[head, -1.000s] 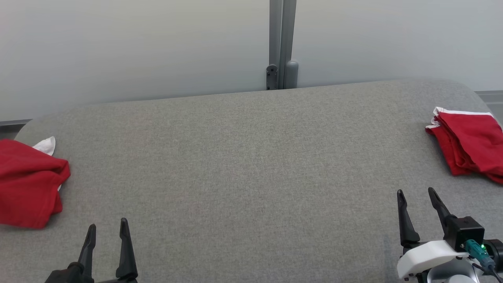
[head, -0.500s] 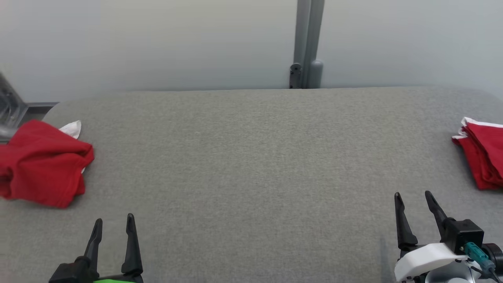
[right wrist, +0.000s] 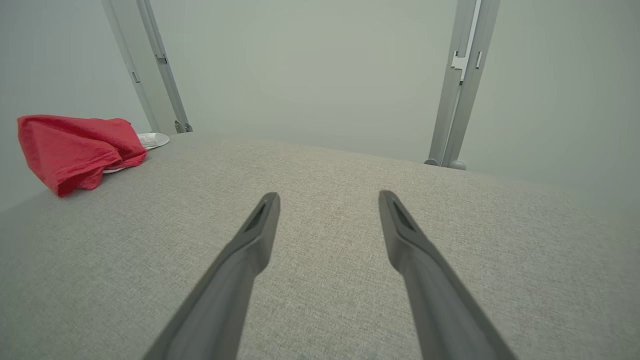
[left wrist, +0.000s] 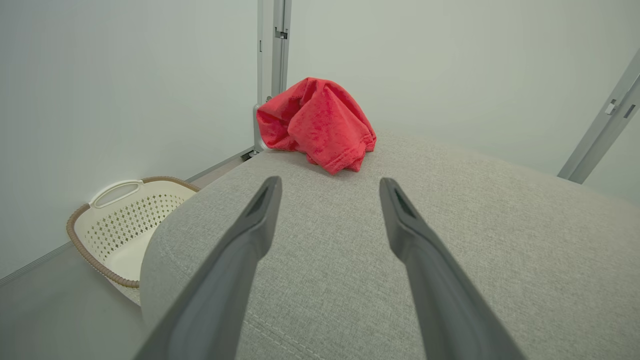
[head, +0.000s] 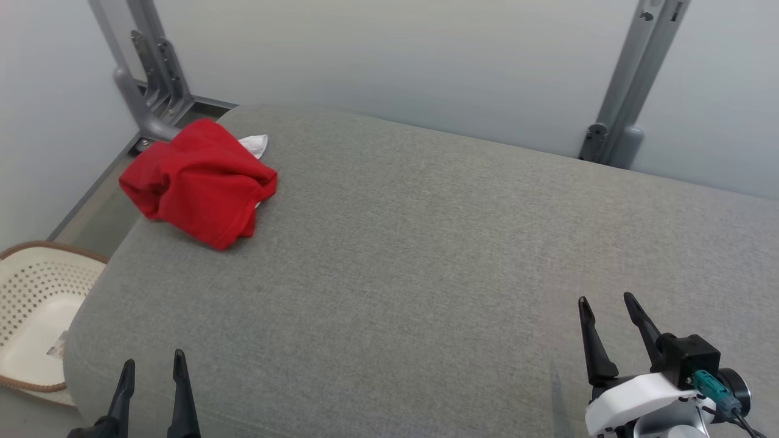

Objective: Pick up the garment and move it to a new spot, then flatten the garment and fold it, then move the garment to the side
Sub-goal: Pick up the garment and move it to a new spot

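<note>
Garment: red, bunched in a heap at the far left corner of the grey cushion, with a white scrap poking out behind it. Basket on the floor off that end.

Left gripper: low at the near edge, jaws wide, holding nothing, well short of the heap. Right gripper: same, far off to the right.

Pick-up not begun, I'd say. Best reach with the left, pinch a thick top fold and lift clear. A sideways nudge could push the garment off the corner.
</note>
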